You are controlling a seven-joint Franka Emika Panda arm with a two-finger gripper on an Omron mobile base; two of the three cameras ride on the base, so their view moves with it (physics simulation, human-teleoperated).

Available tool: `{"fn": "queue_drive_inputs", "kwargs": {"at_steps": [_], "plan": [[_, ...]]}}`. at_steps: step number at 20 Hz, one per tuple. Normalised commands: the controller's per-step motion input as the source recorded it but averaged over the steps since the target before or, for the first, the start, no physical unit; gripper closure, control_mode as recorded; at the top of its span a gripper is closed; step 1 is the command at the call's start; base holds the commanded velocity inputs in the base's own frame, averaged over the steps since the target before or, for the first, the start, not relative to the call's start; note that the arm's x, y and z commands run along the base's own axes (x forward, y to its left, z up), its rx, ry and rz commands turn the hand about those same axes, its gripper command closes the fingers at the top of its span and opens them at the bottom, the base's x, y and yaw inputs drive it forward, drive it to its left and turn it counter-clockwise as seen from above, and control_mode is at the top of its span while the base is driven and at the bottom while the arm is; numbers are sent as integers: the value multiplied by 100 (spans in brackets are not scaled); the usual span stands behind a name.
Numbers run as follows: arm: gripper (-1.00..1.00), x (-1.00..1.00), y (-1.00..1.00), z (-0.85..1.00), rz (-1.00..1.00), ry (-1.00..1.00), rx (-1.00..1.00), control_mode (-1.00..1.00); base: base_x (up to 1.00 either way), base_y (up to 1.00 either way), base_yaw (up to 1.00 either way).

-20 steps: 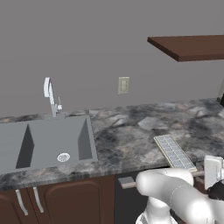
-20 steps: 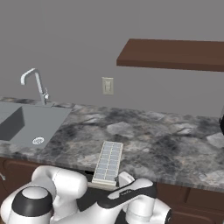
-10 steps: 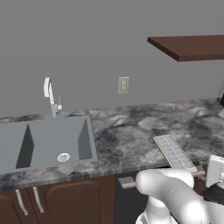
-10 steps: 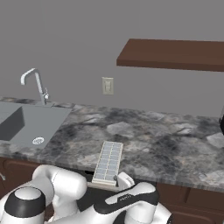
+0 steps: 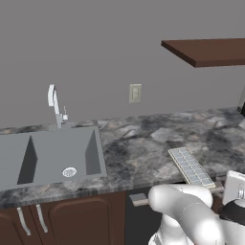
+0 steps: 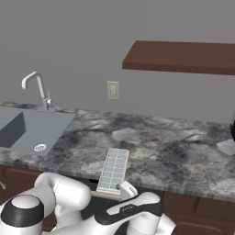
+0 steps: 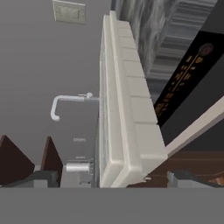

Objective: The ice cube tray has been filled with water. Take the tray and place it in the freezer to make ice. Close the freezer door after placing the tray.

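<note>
- I see the ice cube tray (image 6: 114,169) lying flat at the counter's (image 6: 174,151) front edge, its near end overhanging slightly, right of the sink (image 5: 50,155).
- From the hand camera the tray (image 7: 124,109) sits edge-on between my gripper's (image 7: 109,177) fingertips (image 7: 41,178), jaws spread wide, not clamped on it.
- Faucet (image 5: 55,103) behind the sink; a wall outlet (image 6: 113,90) and dark shelf (image 6: 183,56) above.

The light is soft and even, like a cloudy day; no lamp shows, and nothing glares; the sink (image 5: 48,155) is darker on its inside walls, and the wooden shelf (image 6: 181,57) is dark underneath; the base pictures are sharp and straight to the edges; the hand picture looks a little fuzzy and blocky.
</note>
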Motion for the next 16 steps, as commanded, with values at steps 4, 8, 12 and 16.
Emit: {"fn": "queue_drive_inputs", "kwargs": {"at_steps": [4,8,12,16], "plan": [[-100,0,9,-2,0,0,0,-100,0,0,0],[-100,1,10,0,0,0,0,-100,0,0,0],[-100,2,15,0,0,0,0,-100,0,0,0],[-100,5,14,0,0,0,0,-100,0,0,0]]}}
